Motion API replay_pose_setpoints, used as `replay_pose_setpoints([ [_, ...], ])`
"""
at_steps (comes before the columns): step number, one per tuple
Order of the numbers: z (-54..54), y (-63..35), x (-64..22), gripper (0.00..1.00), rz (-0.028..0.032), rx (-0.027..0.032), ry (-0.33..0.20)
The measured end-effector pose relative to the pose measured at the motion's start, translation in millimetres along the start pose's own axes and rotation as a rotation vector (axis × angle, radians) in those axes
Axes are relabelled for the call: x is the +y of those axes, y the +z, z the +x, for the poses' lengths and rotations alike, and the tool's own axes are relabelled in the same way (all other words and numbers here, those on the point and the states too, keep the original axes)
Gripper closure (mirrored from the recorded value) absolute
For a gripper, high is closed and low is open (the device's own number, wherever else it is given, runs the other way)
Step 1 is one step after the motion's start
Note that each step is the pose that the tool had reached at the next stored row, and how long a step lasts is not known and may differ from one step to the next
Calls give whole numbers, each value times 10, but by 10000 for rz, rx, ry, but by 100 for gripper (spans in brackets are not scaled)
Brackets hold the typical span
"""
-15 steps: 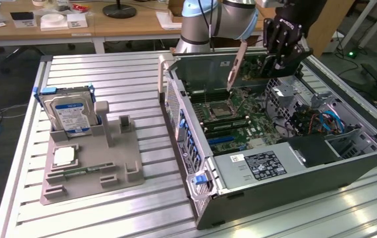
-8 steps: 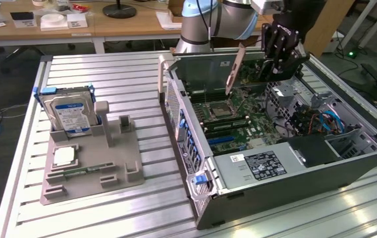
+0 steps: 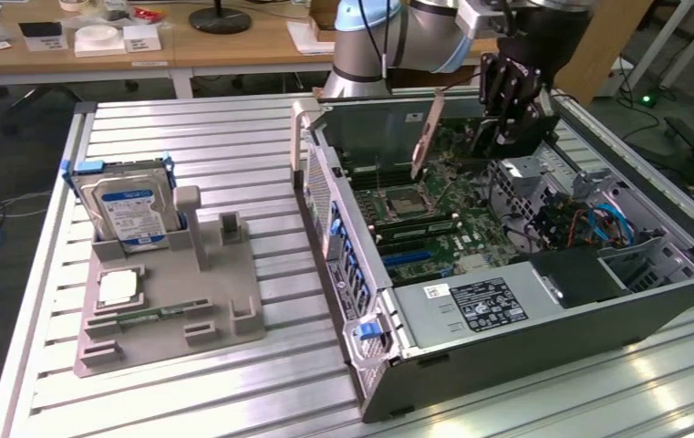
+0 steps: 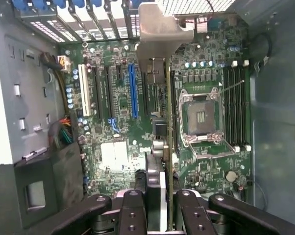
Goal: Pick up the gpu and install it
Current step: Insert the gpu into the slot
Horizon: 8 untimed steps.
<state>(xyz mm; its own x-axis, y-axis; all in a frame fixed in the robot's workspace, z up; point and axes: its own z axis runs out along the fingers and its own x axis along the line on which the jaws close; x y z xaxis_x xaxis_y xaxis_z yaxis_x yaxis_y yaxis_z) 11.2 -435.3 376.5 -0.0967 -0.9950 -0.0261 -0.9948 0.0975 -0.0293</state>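
Your jaws are clamped on the thin green-and-black gpu card (image 4: pixel 158 169), held on edge above the green motherboard (image 4: pixel 118 112) in the open grey computer case (image 3: pixel 542 328), so hold it upright and square its edge with the long slots (image 4: pixel 133 90) before lowering.

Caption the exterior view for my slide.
End effector holds the gpu on edge over the motherboard inside the open case.

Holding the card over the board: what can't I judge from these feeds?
- Wrist view: the slot under the gpu is hidden by the card itself.
- Exterior view: whether its lower edge touches the motherboard is too small to tell.
- Wrist view: the gripper body is cut off by the picture edge.
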Motion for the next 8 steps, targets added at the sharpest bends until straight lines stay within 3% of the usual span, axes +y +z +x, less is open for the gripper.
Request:
replay_pose_setpoints([
  [3,6,34,58,72,14,15,-3],
  [5,11,53,99,72,105,11,-6],
  [8,16,100,137,72,133,1,-52],
])
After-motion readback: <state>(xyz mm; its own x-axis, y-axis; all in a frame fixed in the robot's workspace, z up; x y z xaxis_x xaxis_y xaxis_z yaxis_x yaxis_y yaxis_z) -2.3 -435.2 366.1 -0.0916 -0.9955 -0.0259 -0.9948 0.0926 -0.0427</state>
